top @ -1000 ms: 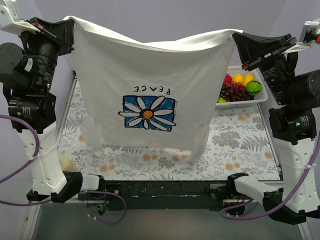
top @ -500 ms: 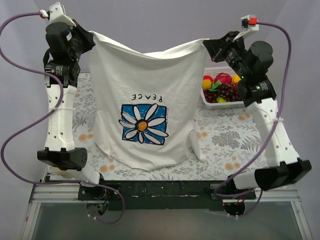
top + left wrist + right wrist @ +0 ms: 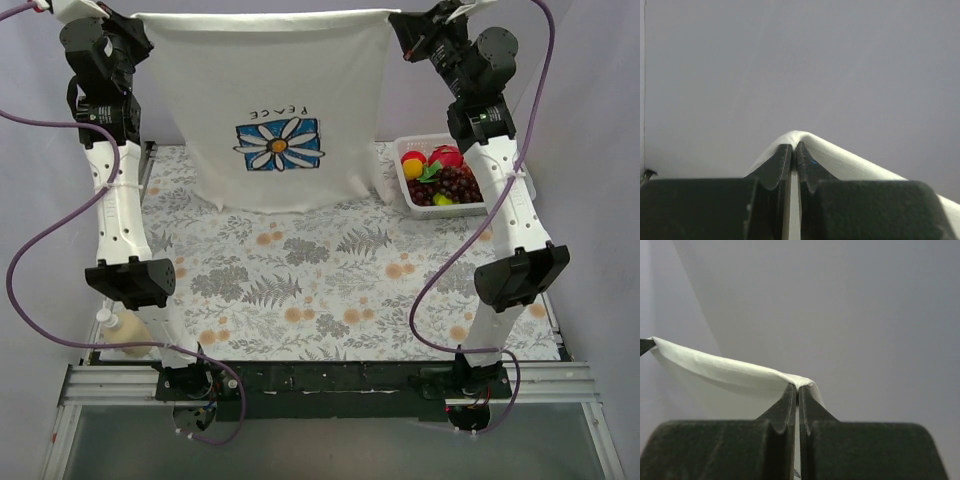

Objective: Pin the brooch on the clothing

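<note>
The white T-shirt [image 3: 270,70] hangs upside down like a curtain at the back of the table, its top edge stretched taut between my grippers. My left gripper [image 3: 140,20] is shut on one corner, my right gripper [image 3: 395,18] on the other. A blue square with a white daisy and yellow centre [image 3: 279,144] sits flat on the shirt front by the word PEACE; it looks printed. No separate brooch shows. In the left wrist view the gripper [image 3: 794,146] pinches white cloth [image 3: 840,162]. In the right wrist view the gripper [image 3: 798,387] pinches cloth [image 3: 715,367].
A white basket [image 3: 400,180] of toy fruit, with grapes, stands at the back right beside the right arm. A pale bottle [image 3: 125,330] stands at the near left by the left arm's base. A floral cloth [image 3: 330,280] covers the table.
Both arms have lowered and reached toward the back, pulling the shirt's top edge straight. The shirt's hanging end has lifted off the middle of the table.
</note>
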`<state>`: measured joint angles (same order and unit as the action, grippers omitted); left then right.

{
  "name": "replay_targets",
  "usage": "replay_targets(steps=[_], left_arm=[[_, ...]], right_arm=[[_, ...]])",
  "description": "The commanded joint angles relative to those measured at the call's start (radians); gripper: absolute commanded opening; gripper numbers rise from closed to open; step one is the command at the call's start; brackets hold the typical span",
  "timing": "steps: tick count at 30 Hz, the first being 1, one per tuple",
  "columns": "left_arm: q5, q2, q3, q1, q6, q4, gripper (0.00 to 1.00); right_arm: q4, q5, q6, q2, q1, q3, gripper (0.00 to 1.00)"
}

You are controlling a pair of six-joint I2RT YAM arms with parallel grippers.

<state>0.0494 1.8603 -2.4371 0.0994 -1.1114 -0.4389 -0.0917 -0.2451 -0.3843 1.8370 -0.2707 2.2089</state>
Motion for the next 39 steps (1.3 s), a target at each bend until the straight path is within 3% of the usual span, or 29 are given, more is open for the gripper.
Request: replay_targets(steps=[1, 5, 8, 9, 13, 19, 23, 28, 31, 35, 39], left_arm=[[0.075, -0.096, -0.030, 0.005, 0.031, 0.244, 0.00], [0.063, -0.113, 0.019, 0.013, 0.025, 0.273, 0.00], [0.032, -0.148, 0.119, 0.011, -0.008, 0.238, 0.00], [0.027, -0.174, 0.168, 0.011, -0.021, 0.229, 0.00], [0.026, -0.337, 0.630, 0.013, -0.045, 0.273, 0.00], [-0.002, -0.584, 1.163, 0.013, -0.140, 0.224, 0.00], [-0.005, -0.734, 1.392, 0.011, -0.185, 0.105, 0.00], [-0.048, -0.868, 1.524, 0.013, -0.235, -0.047, 0.00], [-0.183, -0.895, 1.593, 0.011, -0.278, -0.104, 0.00], [-0.090, -0.902, 1.600, 0.013, -0.271, -0.260, 0.00], [-0.005, -0.908, 1.570, 0.013, -0.258, -0.369, 0.00]], right_arm=[[-0.442, 0.065, 0.061, -0.160, 0.010, -0.109, 0.01], [-0.442, 0.093, 0.099, -0.183, 0.011, -0.141, 0.01], [-0.465, 0.084, 0.099, -0.245, 0.010, -0.308, 0.01], [-0.485, 0.089, 0.097, -0.271, 0.010, -0.431, 0.01], [-0.533, 0.148, 0.039, -0.444, 0.010, -0.808, 0.01], [-0.444, 0.161, -0.114, -0.659, 0.008, -1.337, 0.01], [-0.278, 0.141, -0.163, -0.754, 0.005, -1.489, 0.01], [-0.036, 0.095, -0.209, -0.906, 0.001, -1.598, 0.01], [0.076, 0.047, -0.222, -0.952, -0.005, -1.640, 0.01], [0.341, 0.013, -0.206, -0.966, -0.041, -1.664, 0.01], [0.495, -0.008, -0.177, -0.952, -0.059, -1.686, 0.01]])
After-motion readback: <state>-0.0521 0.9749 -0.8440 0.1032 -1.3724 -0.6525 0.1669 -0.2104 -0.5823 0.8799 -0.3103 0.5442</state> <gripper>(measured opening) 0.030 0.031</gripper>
